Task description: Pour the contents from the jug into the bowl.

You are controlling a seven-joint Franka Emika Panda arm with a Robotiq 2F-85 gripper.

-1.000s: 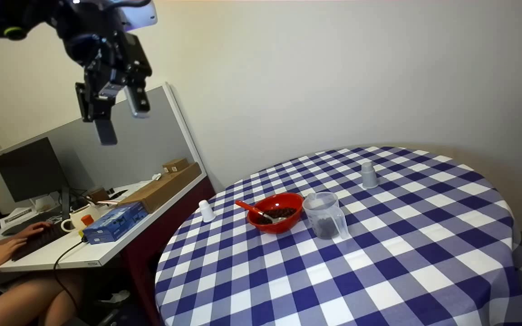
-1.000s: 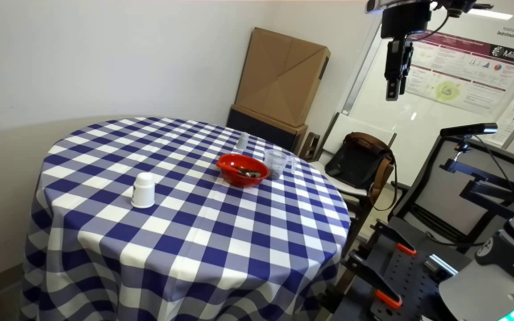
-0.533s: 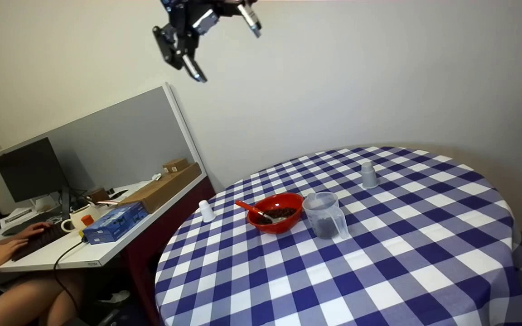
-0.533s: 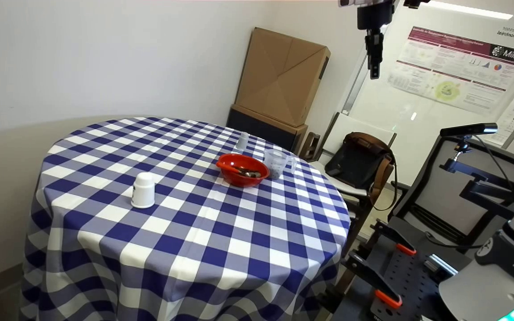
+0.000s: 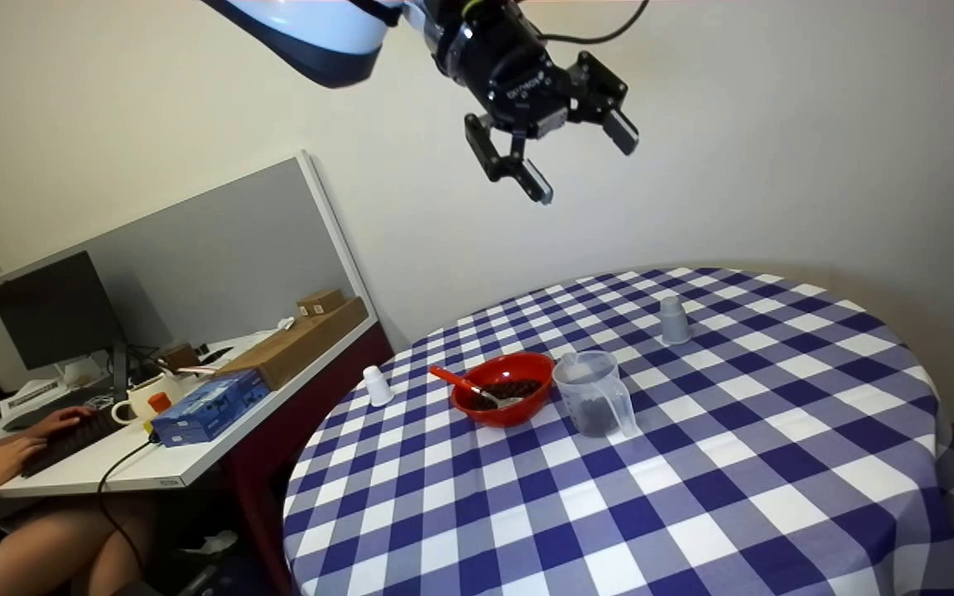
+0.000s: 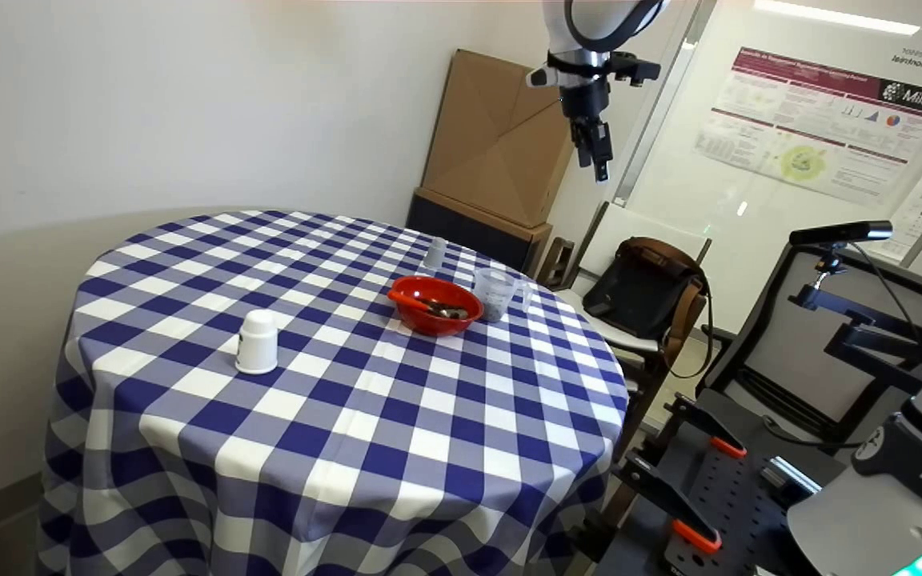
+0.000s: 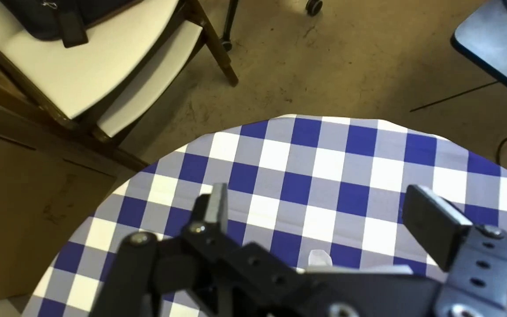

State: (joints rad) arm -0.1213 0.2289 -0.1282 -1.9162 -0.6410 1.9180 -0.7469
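The clear jug [image 5: 593,397] stands upright on the checked tablecloth, with dark contents in its lower part; it also shows in an exterior view [image 6: 495,294]. The red bowl [image 5: 503,417] stands close beside it, holding dark brown bits and a red-handled spoon [image 5: 460,381]; the bowl shows in an exterior view too [image 6: 435,324]. My gripper [image 5: 585,170] is open and empty, tilted, high above the jug and bowl; it also shows in an exterior view [image 6: 594,171]. In the wrist view the open fingers [image 7: 317,193] frame tablecloth. A small clear edge, probably the jug's handle [image 7: 319,258], shows behind the gripper body.
A white upturned cup [image 5: 377,386] and a greyish upturned cup [image 5: 675,321] stand on the round table [image 5: 692,530]. A desk with a blue box [image 5: 210,406] and a seated person is beside it. A chair with a bag [image 6: 641,292] stands near the table edge.
The arm has swung over the table, and the gripper now hangs tilted above the jug and bowl. The gripper stays open. The jug, bowl and cups have not moved.
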